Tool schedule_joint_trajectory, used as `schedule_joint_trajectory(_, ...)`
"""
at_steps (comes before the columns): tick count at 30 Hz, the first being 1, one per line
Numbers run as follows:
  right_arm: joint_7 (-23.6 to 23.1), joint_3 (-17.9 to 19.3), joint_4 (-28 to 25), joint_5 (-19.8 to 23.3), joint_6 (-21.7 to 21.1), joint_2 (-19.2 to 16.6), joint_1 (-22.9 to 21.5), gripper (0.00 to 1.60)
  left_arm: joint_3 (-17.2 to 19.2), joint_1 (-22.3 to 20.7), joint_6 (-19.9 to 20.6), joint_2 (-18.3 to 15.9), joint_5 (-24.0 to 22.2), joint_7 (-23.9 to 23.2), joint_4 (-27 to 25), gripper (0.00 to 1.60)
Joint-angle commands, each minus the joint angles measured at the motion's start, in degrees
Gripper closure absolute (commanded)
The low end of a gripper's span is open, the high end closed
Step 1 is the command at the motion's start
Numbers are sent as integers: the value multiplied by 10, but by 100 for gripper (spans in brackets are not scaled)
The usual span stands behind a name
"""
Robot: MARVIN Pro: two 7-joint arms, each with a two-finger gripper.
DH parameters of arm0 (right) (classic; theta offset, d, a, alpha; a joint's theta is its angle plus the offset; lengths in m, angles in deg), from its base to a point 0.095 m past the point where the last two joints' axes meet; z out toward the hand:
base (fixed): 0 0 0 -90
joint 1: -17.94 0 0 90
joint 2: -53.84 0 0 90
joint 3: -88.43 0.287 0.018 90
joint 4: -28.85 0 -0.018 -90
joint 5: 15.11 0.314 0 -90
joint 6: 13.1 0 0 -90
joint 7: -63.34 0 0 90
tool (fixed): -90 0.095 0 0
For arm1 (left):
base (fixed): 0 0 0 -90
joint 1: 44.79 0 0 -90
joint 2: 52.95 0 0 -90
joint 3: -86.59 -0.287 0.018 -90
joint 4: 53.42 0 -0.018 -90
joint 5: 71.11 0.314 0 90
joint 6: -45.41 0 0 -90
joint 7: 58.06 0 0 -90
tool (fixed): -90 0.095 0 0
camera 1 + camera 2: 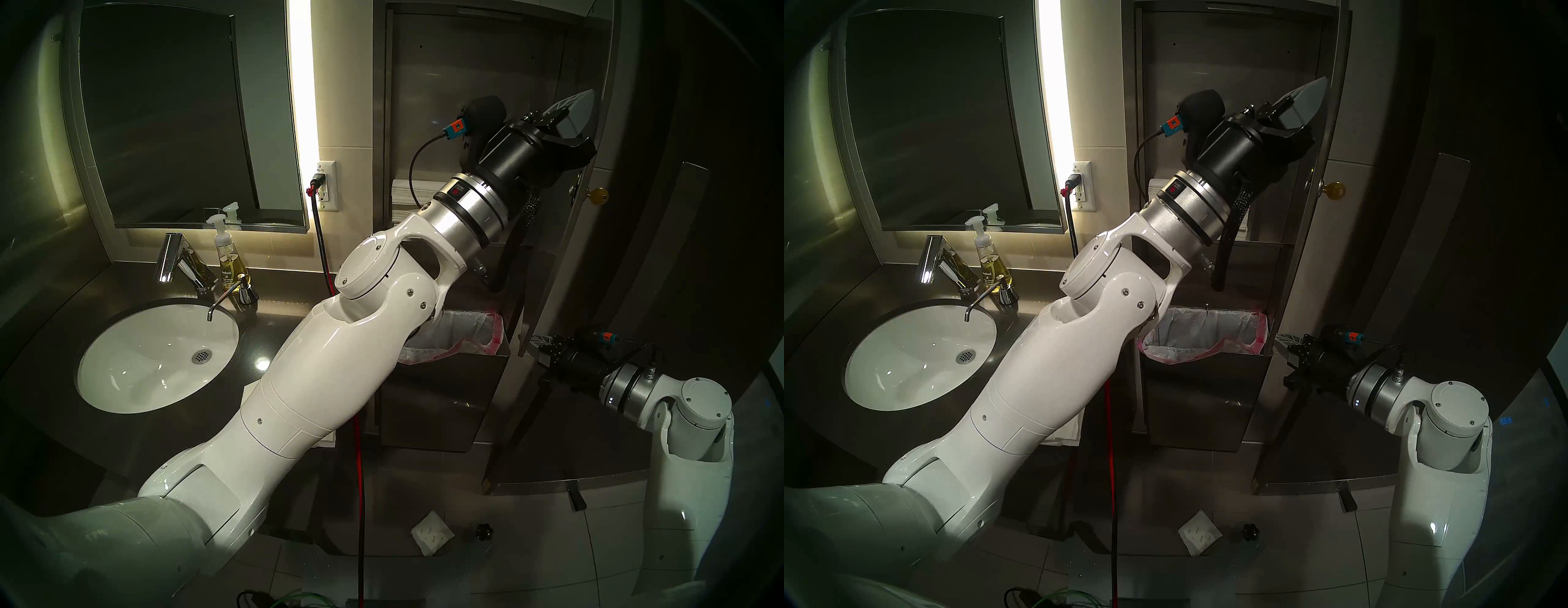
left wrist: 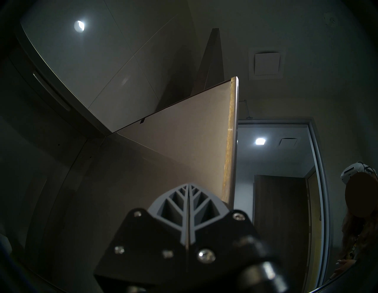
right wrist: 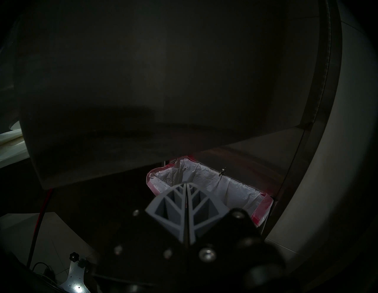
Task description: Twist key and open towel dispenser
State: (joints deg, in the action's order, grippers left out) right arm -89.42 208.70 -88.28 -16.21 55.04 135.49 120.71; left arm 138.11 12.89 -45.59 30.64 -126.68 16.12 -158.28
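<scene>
The towel dispenser (image 1: 466, 106) is a tall steel wall cabinet. Its door (image 1: 564, 237) stands swung out to the right, nearly edge-on to the head views (image 1: 1299, 237). The key (image 1: 598, 196) with its amber head sticks out of the lock on the door's outer side, and also shows in the head stereo right view (image 1: 1335, 190). My left gripper (image 1: 587, 102) is shut and empty, up by the door's inner face near its free edge (image 2: 231, 143); its fingers (image 2: 196, 196) are pressed together. My right gripper (image 1: 534, 339) is shut and empty, low by the door's bottom corner (image 3: 186, 185).
A steel waste bin with a pink-edged bag (image 1: 458, 339) sits under the cabinet. Sink (image 1: 157, 361), faucet and soap bottle (image 1: 227, 259) are at left. A red cable (image 1: 358, 467) hangs down. A black knob (image 1: 483, 530) and a white paper (image 1: 430, 537) lie on the floor. A person (image 2: 358, 204) stands by the doorway.
</scene>
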Motion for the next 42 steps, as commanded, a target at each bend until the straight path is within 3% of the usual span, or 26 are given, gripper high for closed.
schedule_joint_trajectory(1,5,-4,-7,-3,-2,-1,-7,160,13,-2,-4,-14,15,10,0,160)
schedule_joint_trajectory(18,14,-24,7,-4,-7,-11,-28,160,26,3,-20,-63,86,39,37,160)
schedule_joint_trajectory(28,16,-29,24,-2,-9,-22,-45,160,57,12,-56,-102,178,103,52,160)
schedule_joint_trajectory(42,26,-36,44,-2,-8,-29,-67,160,121,65,-68,-138,210,196,9,160)
